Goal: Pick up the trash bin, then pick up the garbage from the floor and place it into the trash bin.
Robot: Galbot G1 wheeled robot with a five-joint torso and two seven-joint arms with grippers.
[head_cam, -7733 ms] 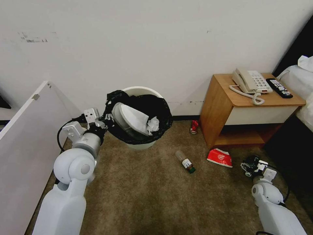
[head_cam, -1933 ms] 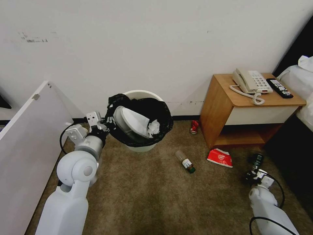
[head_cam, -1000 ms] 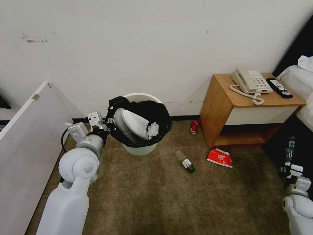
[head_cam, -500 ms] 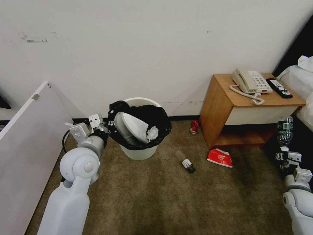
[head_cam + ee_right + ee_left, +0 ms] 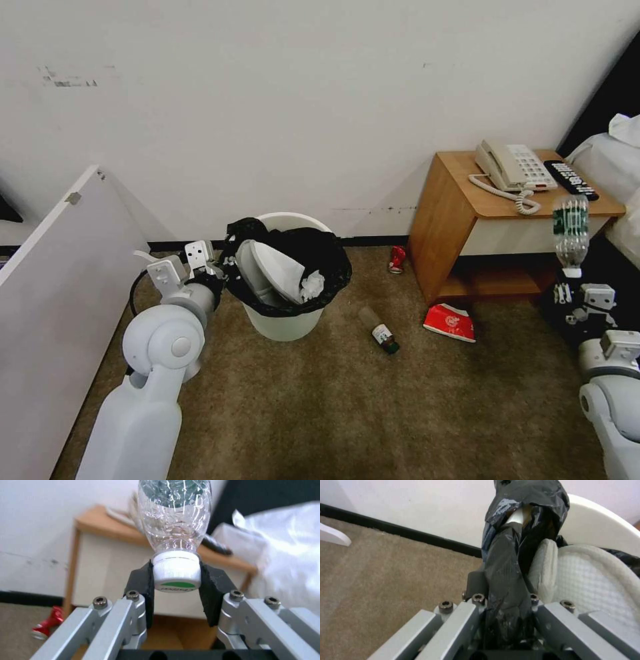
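The white trash bin with its black bag liner hangs at my left, holding white slippers and tissue. My left gripper is shut on the bin's bag-covered rim. At the far right, my right gripper is shut on the white cap of a clear plastic bottle, held cap down, upright, in front of the nightstand. On the carpet lie a small brown bottle, a red packet and a red can.
A wooden nightstand by the wall carries a beige telephone and a black remote. A white panel leans at the left. White bedding shows at the right edge. Open carpet lies in front.
My right gripper has risen from the floor at the right with the clear bottle in it. The left arm has lowered the bin slightly.
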